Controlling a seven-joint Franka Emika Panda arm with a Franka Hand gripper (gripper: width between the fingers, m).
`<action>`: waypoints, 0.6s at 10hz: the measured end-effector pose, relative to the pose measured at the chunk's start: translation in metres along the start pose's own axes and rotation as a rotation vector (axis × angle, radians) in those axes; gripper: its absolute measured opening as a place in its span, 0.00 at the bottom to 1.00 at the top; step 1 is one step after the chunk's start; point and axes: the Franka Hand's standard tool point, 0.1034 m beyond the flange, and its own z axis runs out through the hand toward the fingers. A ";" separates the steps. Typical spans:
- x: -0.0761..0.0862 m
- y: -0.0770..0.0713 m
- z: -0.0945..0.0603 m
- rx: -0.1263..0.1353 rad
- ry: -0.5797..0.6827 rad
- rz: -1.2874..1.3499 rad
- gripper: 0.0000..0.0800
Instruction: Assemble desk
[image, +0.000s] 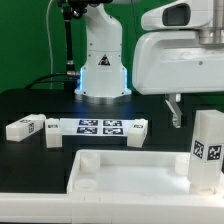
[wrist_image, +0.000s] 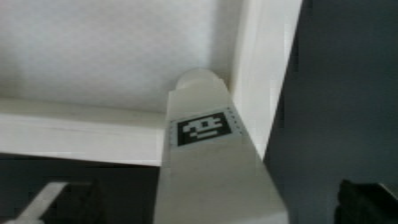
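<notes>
The desk tabletop lies at the front, with one leg upright at its corner on the exterior view's right. We see our gripper wide open and empty, flanking that leg's upper end.

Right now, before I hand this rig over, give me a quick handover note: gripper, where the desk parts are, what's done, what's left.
gripper: open, holding nothing, hanging over the tabletop close to the upright leg.
tabletop: lies rim up, nearest the exterior camera.
upright leg: stands at the tabletop's corner on the exterior view's right. Whether it is fully fastened cannot be told.
loose legs: apparently three, lying by the marker board. Two are at the exterior view's left and one at its right.
Done: one leg stood in place.
Left: the loose legs.
</notes>
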 end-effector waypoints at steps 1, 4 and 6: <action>0.000 0.001 0.001 -0.009 -0.001 -0.098 0.81; 0.000 0.001 0.001 -0.007 -0.001 -0.164 0.48; 0.000 0.001 0.001 -0.007 -0.001 -0.164 0.36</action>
